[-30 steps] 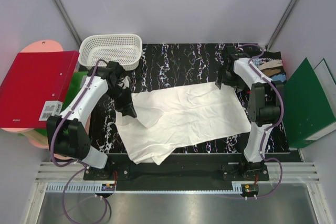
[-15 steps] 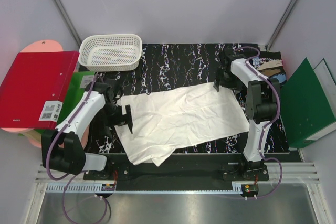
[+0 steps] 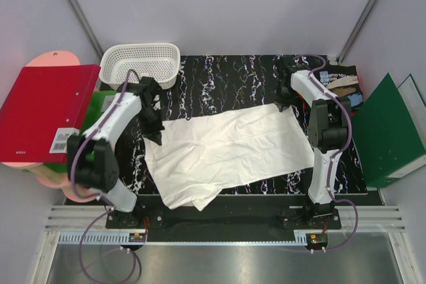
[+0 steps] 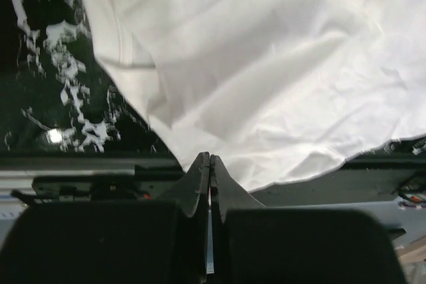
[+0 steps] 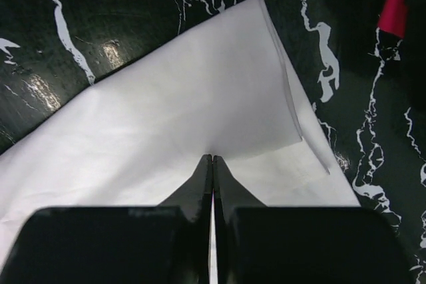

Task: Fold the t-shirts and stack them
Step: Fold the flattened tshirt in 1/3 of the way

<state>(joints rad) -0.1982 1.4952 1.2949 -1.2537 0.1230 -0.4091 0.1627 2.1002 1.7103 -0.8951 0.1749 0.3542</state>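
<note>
Here, the black marbled table [image 3: 233,74] carries one white shirt [image 3: 229,151]. The shirt is spread nearly flat across the table's middle, from near the left edge to near the right edge, with a loose flap turned over at the near left. It appears to be laid out this way so that a fold can be made across it. A red binder [image 3: 46,111] stands beyond the left edge and a green binder [image 3: 393,131] beyond the right, both outside the working area. A white basket [image 3: 110,64] sits at the far left corner. A black shirt [image 3: 341,79] lies flat at the far right corner, probably marking the place for the stack. The left gripper [image 3: 157,140] is above the white shirt's far left corner and the right gripper [image 3: 283,103] is lowered on its far right corner. Both wrist views show the fingers [image 4: 198,181] pressed together with only the right tips at the cloth. Whether cloth is nipped between them cannot be made out.
</note>
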